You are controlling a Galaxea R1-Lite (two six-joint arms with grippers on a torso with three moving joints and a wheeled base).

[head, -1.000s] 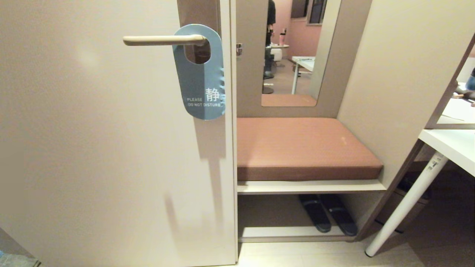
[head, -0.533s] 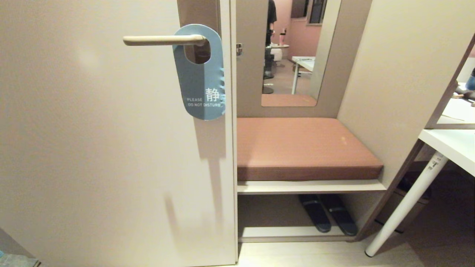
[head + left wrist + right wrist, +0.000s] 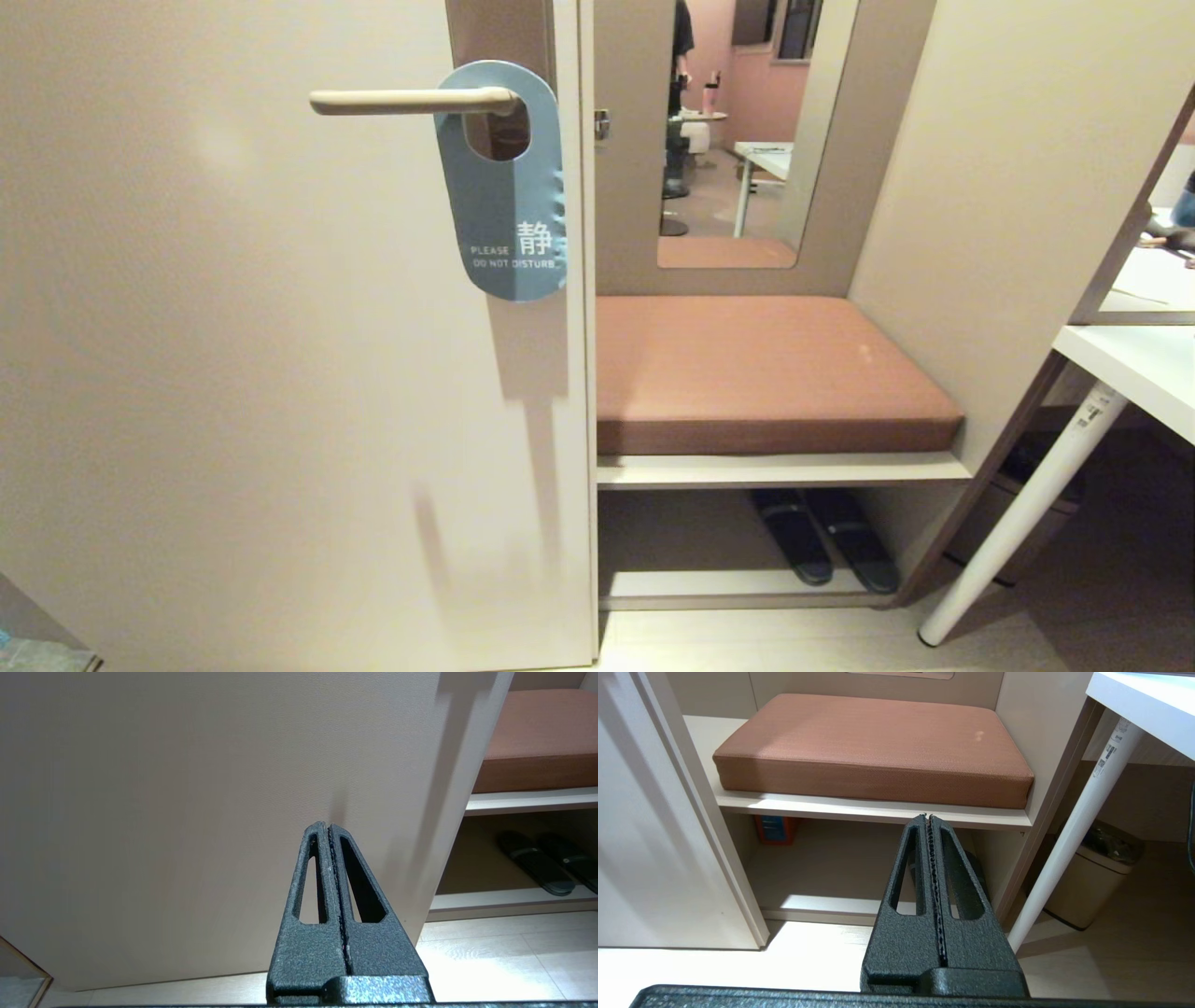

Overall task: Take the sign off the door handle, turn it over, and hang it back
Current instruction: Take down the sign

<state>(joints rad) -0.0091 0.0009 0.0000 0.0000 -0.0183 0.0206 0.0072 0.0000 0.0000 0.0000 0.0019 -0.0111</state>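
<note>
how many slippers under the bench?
2. A dark pair lies side by side on the low shelf under the cushion: left slipper, right slipper. The door hides the shelf's left part in the head view, so more could be there.

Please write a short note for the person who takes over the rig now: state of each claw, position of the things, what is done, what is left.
Left claw: shut, empty, low before the door.
Right claw: shut, empty, facing the bench cushion.
Sign: hanging on the door handle, blue "do not disturb" face outward.
Done: nothing.
Left: take sign off, turn it over, hang it back.
</note>
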